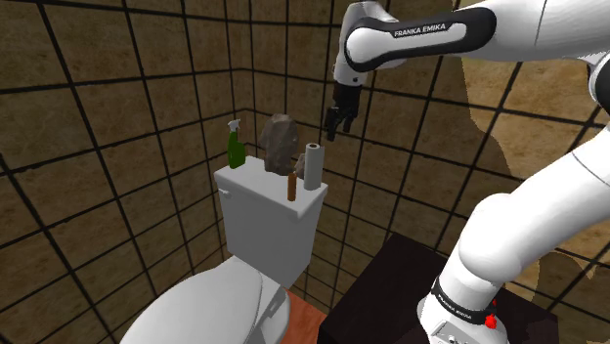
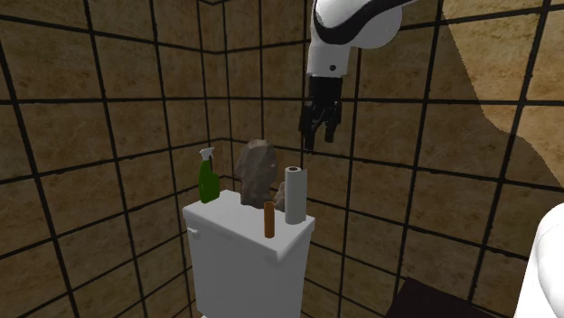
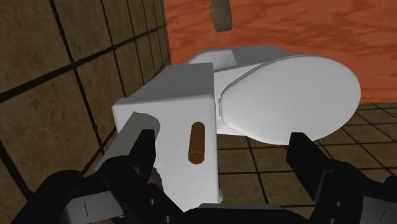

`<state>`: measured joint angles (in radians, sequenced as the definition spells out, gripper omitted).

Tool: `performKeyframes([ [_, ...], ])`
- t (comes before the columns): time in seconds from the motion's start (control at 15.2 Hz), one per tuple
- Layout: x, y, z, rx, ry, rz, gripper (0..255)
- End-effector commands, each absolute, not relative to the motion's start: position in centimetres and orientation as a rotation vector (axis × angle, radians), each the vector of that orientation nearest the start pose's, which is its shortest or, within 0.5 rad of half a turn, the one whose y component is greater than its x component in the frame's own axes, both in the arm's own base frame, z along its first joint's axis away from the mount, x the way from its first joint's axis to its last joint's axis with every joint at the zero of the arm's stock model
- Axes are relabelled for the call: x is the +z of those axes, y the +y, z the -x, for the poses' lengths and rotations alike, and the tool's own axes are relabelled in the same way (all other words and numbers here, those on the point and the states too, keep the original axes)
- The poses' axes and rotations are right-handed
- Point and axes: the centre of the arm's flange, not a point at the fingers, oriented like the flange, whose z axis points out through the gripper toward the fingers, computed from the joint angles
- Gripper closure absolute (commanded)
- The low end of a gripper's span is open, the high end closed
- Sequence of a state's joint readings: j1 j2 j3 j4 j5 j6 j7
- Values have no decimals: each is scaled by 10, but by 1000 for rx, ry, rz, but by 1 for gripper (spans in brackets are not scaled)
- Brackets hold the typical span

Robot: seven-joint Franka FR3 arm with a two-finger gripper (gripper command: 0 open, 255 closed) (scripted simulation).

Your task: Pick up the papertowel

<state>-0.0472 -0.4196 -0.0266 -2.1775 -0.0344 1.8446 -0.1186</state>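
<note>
Gripper (image 2: 318,143), fingers spread and empty, is hovering above the paper towel roll (image 2: 295,194) standing upright at the toilet tank lid's (image 2: 226,217) end corner, opposite the green spray bottle (image 2: 209,178).

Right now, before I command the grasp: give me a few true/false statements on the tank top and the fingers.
1. The gripper is clasping the paper towel roll. False: it hangs above the roll, apart from it, and its fingers are open with nothing held.
2. The roll stands upright on the toilet tank. True.
3. The green spray bottle stands right next to the roll. False: it is at the tank's opposite end, towards the shoulder view's left.
4. A small brown cylinder stands upright close to the roll. True.
</note>
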Motion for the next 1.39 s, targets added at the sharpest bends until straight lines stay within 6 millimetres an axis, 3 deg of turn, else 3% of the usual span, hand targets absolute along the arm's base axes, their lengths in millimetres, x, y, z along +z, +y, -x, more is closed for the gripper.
performKeyframes([
  [0.0, 553, -50, -457, -128, -81, 3172, 0],
  [1.32, 438, -172, -663, -55, -22, 3196, 0],
])
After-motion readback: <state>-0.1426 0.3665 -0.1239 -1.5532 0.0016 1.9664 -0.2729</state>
